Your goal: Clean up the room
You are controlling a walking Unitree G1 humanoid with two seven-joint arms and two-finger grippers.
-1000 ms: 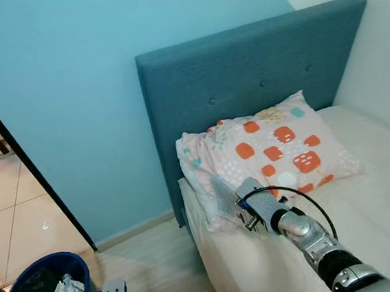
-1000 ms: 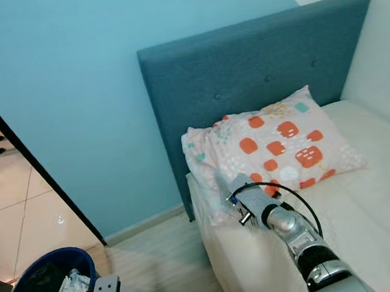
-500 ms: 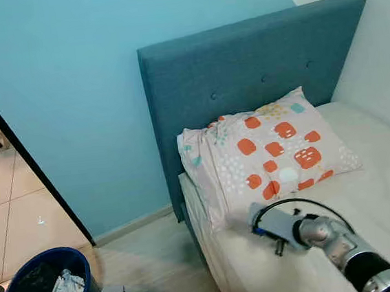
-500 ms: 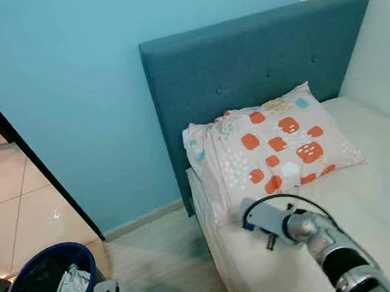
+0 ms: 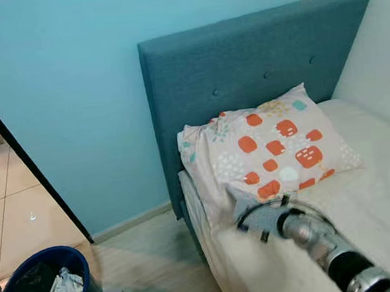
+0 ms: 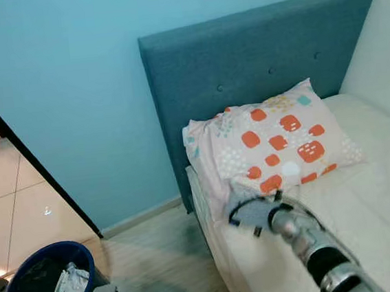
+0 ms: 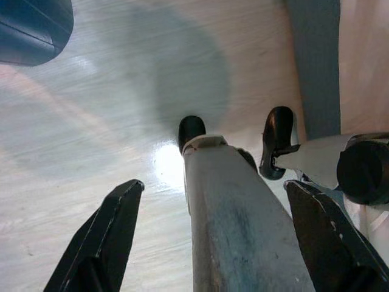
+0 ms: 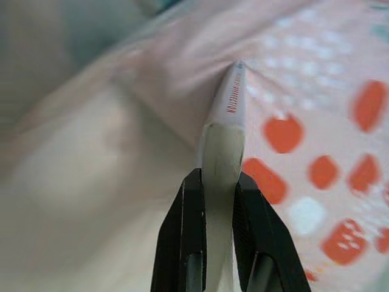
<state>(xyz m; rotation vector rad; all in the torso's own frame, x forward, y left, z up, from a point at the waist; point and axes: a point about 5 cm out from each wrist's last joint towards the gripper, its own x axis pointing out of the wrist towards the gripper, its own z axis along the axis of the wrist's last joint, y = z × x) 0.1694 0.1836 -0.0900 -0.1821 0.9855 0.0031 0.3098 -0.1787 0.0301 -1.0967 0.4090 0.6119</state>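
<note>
Over the bed (image 5: 386, 190), the right gripper (image 8: 220, 201) is clamped on a book whose end touches the patterned pillow (image 5: 271, 145), a grasp plain from the right wrist, while the left gripper (image 7: 216, 228) hangs spread wide above the floor (image 7: 91, 121).

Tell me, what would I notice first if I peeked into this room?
Probably the pillow with orange squares, lying on the white bed against the tall teal headboard. The right gripper pinches a book between its fingers. On the floor by the doorway stands a blue bin with crumpled trash inside.
</note>
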